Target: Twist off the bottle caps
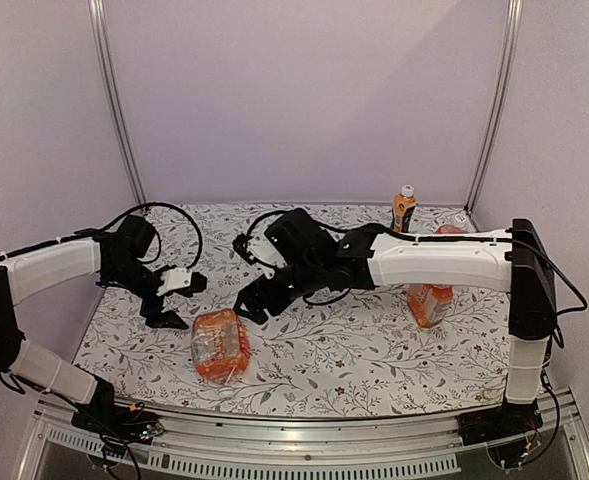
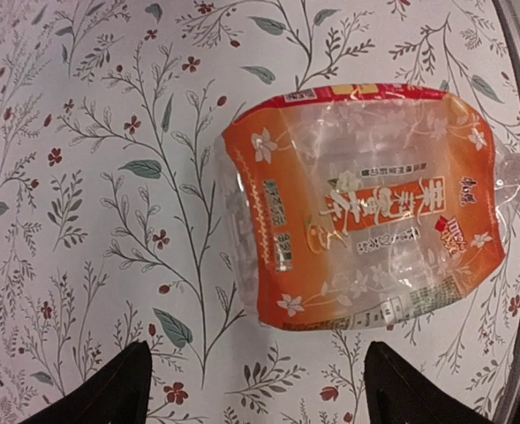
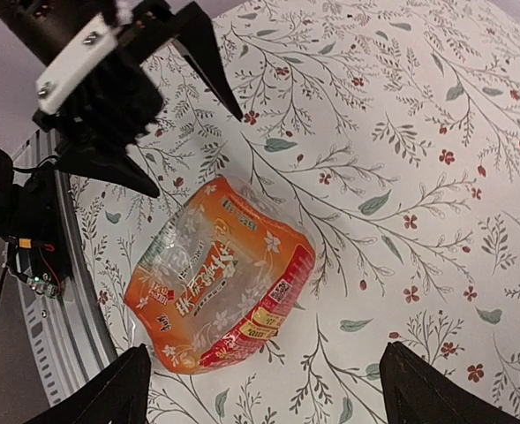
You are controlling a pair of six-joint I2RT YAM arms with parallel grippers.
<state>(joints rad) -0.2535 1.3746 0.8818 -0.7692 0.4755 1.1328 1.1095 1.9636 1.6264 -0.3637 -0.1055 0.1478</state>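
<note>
While left gripper (image 1: 179, 303) and right gripper (image 1: 254, 308) hang fingers apart, the bottle (image 1: 220, 346) lies toppled between them — neck seemingly toward the near edge (image 1: 304, 405).

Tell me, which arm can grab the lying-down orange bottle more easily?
Probably the right. The right gripper is open, and the lying squat bottle sits nearly centred before its jaws in its wrist view. The left gripper is open too, but there the bottle lies off to one side.
</note>
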